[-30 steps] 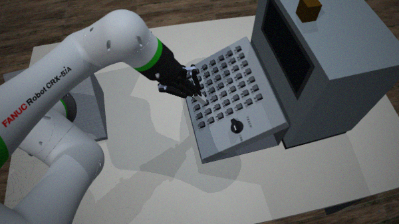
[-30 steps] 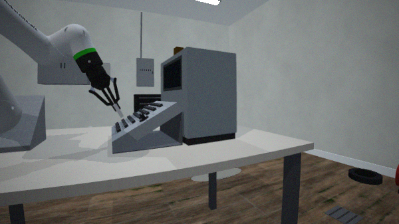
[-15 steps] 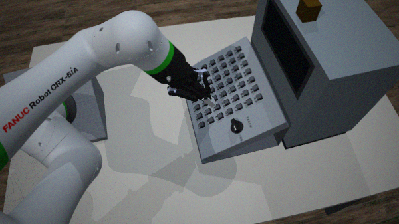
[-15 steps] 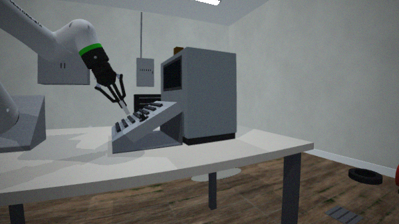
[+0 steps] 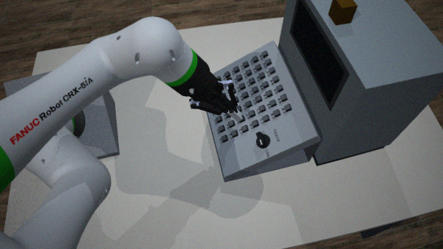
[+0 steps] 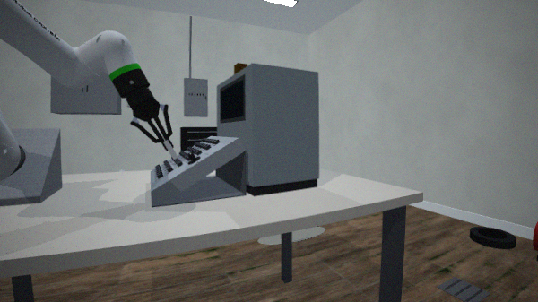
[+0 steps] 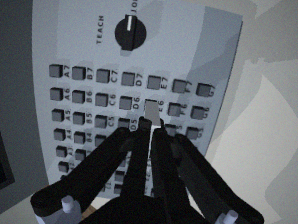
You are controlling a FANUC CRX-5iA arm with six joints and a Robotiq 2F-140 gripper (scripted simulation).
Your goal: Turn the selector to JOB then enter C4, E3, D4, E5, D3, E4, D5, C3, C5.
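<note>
The selector (image 5: 263, 140) (image 7: 130, 33) is a black knob. Its white mark points to JOB in the wrist view. The keypad (image 5: 236, 163) (image 6: 197, 192) (image 7: 75, 30) has rows of dark keys; no visible key is lit. My gripper (image 5: 235, 109) (image 6: 168, 142) (image 7: 150, 111) is shut. A pale flat tip (image 5: 236, 116) (image 6: 170, 150) (image 7: 152, 112) sticks out from its fingertips and covers key E6 in the wrist view. I cannot tell whether it touches. Key C5 (image 7: 101, 121) and key D5 (image 7: 123, 121) show left of it. Key E5 and most keys of rows 3 and 4 are hidden behind the fingers.
The grey machine cabinet (image 5: 399, 52) (image 6: 284, 122) with a dark screen (image 5: 318, 50) (image 6: 232, 99) stands behind the keypad. An orange-brown block (image 5: 342, 9) (image 6: 240, 67) sits on top of it. The pale table (image 5: 332, 200) (image 6: 287, 211) carries the keypad and the cabinet.
</note>
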